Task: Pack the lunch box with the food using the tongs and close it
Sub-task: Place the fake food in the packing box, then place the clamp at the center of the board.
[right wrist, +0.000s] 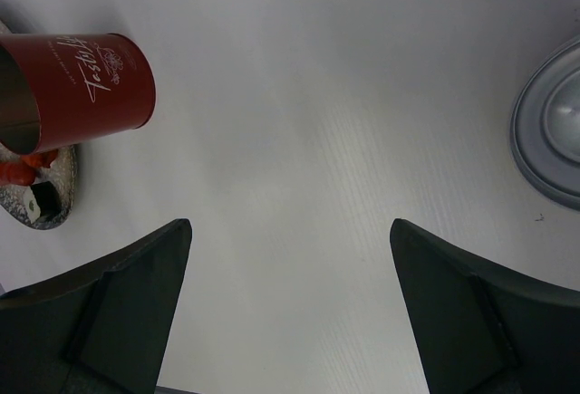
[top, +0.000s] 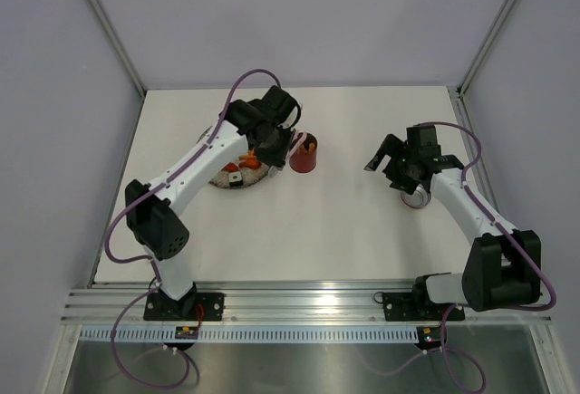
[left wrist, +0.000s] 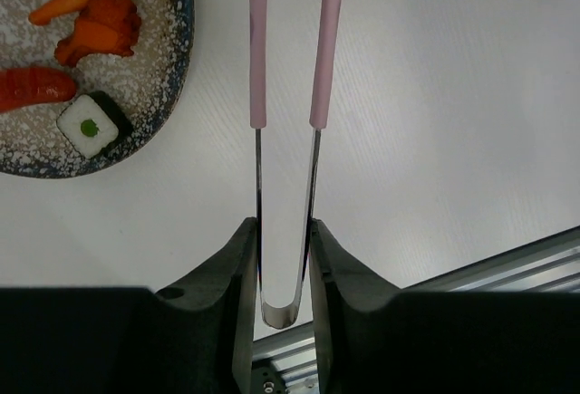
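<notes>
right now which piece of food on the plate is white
The square piece with the green dot, dark along one side; the others are orange or red.

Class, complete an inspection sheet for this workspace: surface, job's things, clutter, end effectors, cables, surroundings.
Surface: white table, no spills seen.
Job's things: red lunch box upright and open, something orange inside; its lid lies apart, silver side up, near the right arm; food on the speckled plate; pink tongs off the table.
Clutter: nothing seen.
End effectors: left end effector shut on the tongs near their joined end; right end effector open, holding nothing.
Cables: purple cables loop along both arms.
Surroundings: grey walls; aluminium rail at the near edge.
</notes>
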